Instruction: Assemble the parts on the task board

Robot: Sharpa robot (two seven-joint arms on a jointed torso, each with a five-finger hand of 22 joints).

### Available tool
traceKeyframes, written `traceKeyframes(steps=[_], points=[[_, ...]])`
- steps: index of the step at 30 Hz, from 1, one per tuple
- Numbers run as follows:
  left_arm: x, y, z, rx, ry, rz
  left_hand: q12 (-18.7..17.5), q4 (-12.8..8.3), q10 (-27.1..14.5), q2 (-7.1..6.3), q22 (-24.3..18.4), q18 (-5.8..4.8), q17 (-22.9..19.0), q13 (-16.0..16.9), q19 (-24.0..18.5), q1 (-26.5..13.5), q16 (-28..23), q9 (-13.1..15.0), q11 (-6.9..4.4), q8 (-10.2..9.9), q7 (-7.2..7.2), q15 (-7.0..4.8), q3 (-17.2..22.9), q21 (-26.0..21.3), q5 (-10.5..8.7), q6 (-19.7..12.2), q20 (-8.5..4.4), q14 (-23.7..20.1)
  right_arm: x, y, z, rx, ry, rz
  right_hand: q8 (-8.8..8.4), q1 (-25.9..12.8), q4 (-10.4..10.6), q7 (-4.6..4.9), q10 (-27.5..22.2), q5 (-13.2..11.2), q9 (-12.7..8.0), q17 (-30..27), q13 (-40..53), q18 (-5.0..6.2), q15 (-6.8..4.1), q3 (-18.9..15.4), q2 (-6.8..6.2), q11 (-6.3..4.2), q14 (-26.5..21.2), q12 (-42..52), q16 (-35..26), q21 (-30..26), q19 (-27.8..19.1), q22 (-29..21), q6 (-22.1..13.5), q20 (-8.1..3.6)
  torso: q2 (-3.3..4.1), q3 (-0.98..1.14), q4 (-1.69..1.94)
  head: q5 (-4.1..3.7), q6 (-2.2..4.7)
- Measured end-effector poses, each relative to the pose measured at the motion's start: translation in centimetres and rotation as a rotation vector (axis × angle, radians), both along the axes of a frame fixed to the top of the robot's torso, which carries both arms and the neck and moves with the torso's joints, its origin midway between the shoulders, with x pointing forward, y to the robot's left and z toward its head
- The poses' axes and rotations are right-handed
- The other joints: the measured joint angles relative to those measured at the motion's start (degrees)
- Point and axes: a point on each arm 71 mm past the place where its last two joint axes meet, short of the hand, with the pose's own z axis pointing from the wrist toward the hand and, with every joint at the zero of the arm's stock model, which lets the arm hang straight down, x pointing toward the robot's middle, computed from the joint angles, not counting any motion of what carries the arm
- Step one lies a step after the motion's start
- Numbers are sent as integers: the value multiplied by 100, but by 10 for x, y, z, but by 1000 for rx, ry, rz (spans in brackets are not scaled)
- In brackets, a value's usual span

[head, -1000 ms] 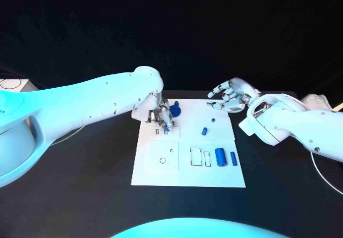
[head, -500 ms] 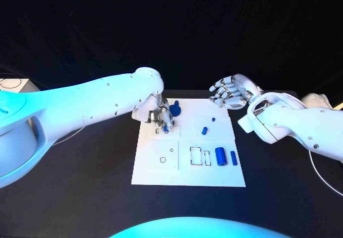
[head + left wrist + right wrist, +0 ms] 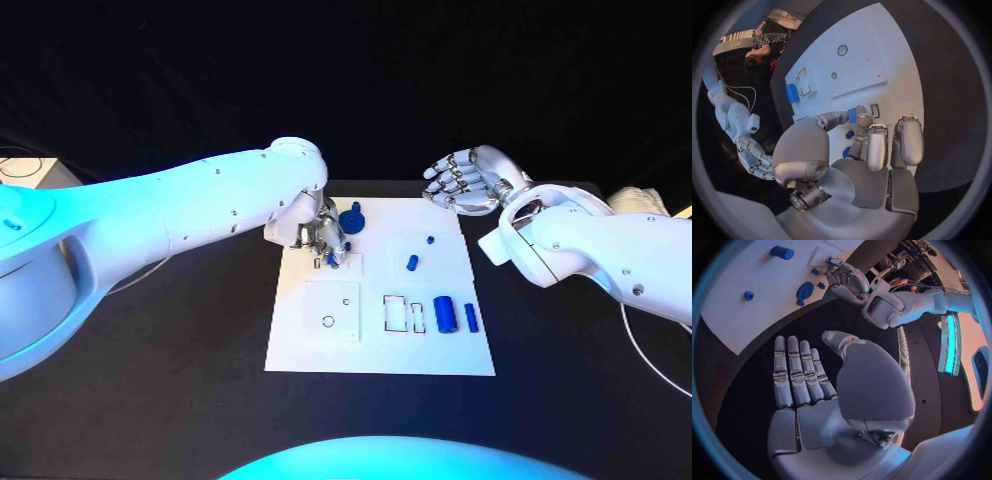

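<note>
Two hands face you: your left hand (image 3: 323, 232) pinches a small blue part (image 3: 852, 115) above the task board (image 3: 433, 355) beneath it. Your right hand (image 3: 464, 180) hovers beyond the board's far corner, fingers straight and spread, holding nothing.

The task board (image 3: 382, 355) lies in the middle of the table (image 3: 173, 400). The left hand (image 3: 325, 235) sits over the board's far left corner; the right hand (image 3: 464, 182) hangs beyond its far right corner, off the board. Two cylinders (image 3: 456, 315) lie side by side near the board's right edge.
</note>
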Motion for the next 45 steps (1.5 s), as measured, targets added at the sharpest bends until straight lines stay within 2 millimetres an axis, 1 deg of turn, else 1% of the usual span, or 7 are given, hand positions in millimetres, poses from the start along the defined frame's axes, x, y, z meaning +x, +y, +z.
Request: traceKeyframes(steps=[2, 9, 16, 17, 22, 31, 45], points=[[0, 0, -1, 0, 1, 0, 0, 0, 0, 0, 0, 0, 0, 0, 0, 0, 0, 0, 0, 0, 0, 0, 0, 0, 0, 0, 0, 0, 0, 0, 0, 7, 2, 0, -8, -15, -6, 0, 40, 0, -26, -84, -116, 0, 31, 6, 15, 1, 31, -36, -90, 0, 0, -120, 0, 0, 0, 0, 1, -1, -4], [0, 1, -2, 1, 6, 1, 0, -31, 8, 0, 0, 0, 0, -1, 0, 1, 27, 5, 8, 0, -18, -22, -31, 0, 0, 18, 0, 22, 0, 0, 0, 23, 6, 1, -31, -37, -47, 0, 41, 0, -65, -195, -273, 0, 51, -4, -8, 0, 52, -65, -189, 0, 0, -286, 0, 0, -1, 0, 8, -7, -15], [0, 1, -3, 0, 11, 3, 21, -31, 8, 4, -1, 0, 0, 6, 0, 6, 27, 14, 9, 0, -18, -22, -31, 0, 28, 19, 0, 22, 0, 0, 0, 30, 9, 1, -31, -37, -103, 0, 41, 0, -83, -255, -362, -1, 51, -12, -8, 1, 52, -86, -250, 0, -1, -386, 0, 2, -1, 0, 3, -7, -20], [0, 1, -3, 0, 11, 3, 21, -31, 8, 4, -1, 0, 0, 6, 0, 6, 27, 15, 9, 0, -18, -22, -31, 0, 28, 19, 0, 22, 1, 1, 0, 31, 9, 1, -31, -37, -103, 0, 41, 0, -89, -264, -375, 0, 67, -12, -8, 1, 68, -86, -250, 0, -20, -402, 0, 20, -1, 1, 3, -6, -20], [0, 1, -3, -1, 13, 6, 21, -48, 8, 4, -1, 0, 0, 6, 0, 6, 27, 14, 9, 0, -18, -22, -48, 0, 29, 19, 0, 22, 1, 1, -1, 33, 10, 2, -53, -37, -103, 0, 56, 0, -89, -274, -392, -1, 72, -12, -7, 16, 73, -86, -250, 0, -19, -425, 0, 20, 0, 2, 0, -1, -19], [0, 1, -3, -4, 14, 7, 21, -48, 8, 4, -1, 0, 0, 11, 0, 6, 27, 14, 10, 0, -18, -22, -48, 11, 29, 18, 0, 22, 0, 2, -3, 34, 14, 5, -53, -37, -119, 0, 56, -1, -96, -287, -413, 0, 72, 4, -7, 16, 73, -86, -281, 0, -19, -452, 0, 20, 2, 6, 7, -3, -41], [1, 0, -3, -2, 15, 6, 21, -63, 39, 4, -1, 0, 0, 14, 0, 6, 27, 21, -2, 2, -17, -22, -63, 23, 62, 19, 0, 22, 0, 2, -4, 35, 17, 6, -53, -37, -134, 0, 55, 11, -107, -316, -454, -1, 72, -11, -7, 15, 73, -86, -303, 1, -39, -504, 0, 41, 7, 6, -3, -22, -72]])
